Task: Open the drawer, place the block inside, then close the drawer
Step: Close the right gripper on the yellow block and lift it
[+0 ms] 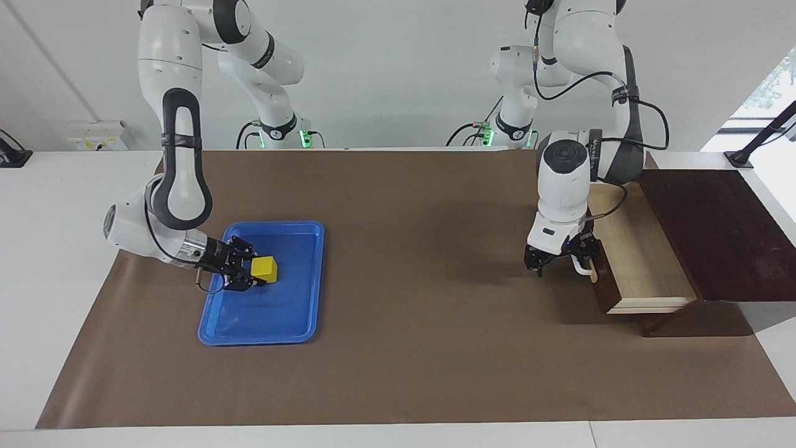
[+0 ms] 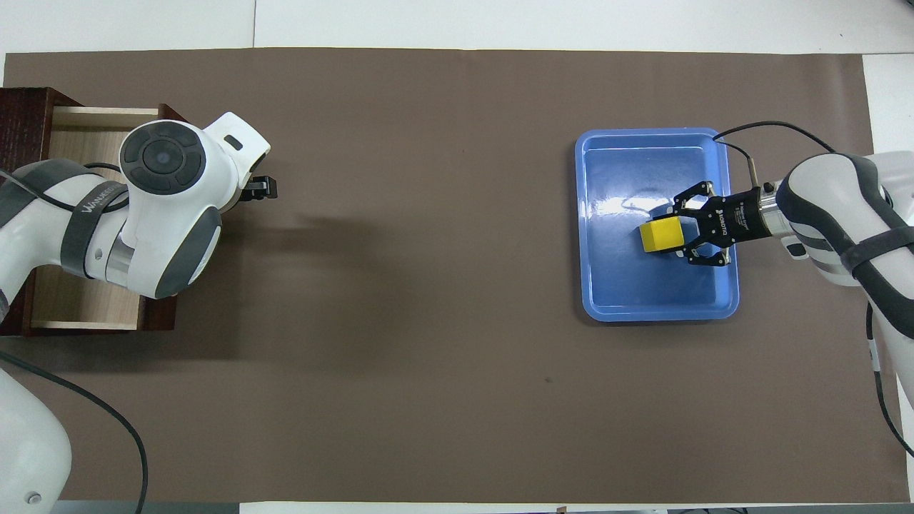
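The yellow block (image 1: 265, 269) (image 2: 660, 236) sits in the blue tray (image 1: 289, 314) (image 2: 643, 293) at the right arm's end of the table. My right gripper (image 1: 252, 274) (image 2: 680, 234) slants down low over the tray, shut on the block's sides. The drawer (image 1: 643, 261) (image 2: 82, 135) stands pulled out of its dark wooden box (image 1: 715, 230), its light wood inside bare. My left gripper (image 1: 559, 256) hangs at the drawer's dark front with its fingers spread, one of them against the white handle (image 1: 583, 267). From overhead the left arm's wrist hides most of that gripper.
A brown mat (image 1: 423, 348) covers the table between the tray and the drawer. The wooden box sits at the table's edge at the left arm's end. White table margin runs around the mat.
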You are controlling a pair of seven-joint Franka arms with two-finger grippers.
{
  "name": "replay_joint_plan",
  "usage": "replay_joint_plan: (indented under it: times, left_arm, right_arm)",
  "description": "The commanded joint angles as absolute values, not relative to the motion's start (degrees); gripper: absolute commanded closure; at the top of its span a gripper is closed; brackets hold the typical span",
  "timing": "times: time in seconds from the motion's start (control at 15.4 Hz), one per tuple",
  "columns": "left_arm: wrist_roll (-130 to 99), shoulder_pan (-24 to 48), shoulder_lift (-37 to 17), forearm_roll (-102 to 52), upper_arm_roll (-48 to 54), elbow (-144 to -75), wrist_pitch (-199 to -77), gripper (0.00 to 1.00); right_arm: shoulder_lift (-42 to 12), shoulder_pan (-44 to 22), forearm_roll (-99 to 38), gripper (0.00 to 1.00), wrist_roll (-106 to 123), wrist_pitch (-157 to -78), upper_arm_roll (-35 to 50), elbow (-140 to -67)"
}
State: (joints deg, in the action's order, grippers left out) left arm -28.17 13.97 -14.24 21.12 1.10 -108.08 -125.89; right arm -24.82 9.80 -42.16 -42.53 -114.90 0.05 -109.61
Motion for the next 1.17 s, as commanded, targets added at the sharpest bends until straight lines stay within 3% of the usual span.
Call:
replay_joint_plan:
  times: [0.0,0.26,0.46,0.59,0.85,1.11]
  left_arm:
    - [-29.09,15.29,-13.98,19.6,1.05,-104.51,-120.16,0.0]
    - [-29.35,15.64,-13.71,15.66,0.97,-100.03,-115.15,0.0]
    - [-29.62,15.64,-13.8,9.69,0.79,-91.96,-105.77,0.0]
    - [-32.41,14.94,-13.01,4.68,0.44,-88.34,-100.92,0.0]
    - [-46.88,14.24,-8.44,2.46,0.26,-88.07,-99.06,0.0]
    - [-62.81,13.8,-7.48,-1.66,0.17,-87.71,-96.17,0.0]
  right_arm:
    - [-23.64,9.93,-44.03,1.0,-39.03,-115.05,0.09,-111.01]
    - [-23.91,10.11,-44.03,1.0,-39.99,-111.91,0.09,-106.72]
    - [-25.13,8.97,-43.68,1.0,-48.22,-107.76,0.17,-99.6]
    - [-25.22,5.82,-43.42,1.0,-52.71,-107.14,0.18,-96.34]
    - [-25.22,-2.53,-43.77,1.0,-65.01,-108.98,0.18,-92.82]
    - [-25.31,-10.35,-44.21,1.0,-74.52,-114.77,0.26,-92.29]
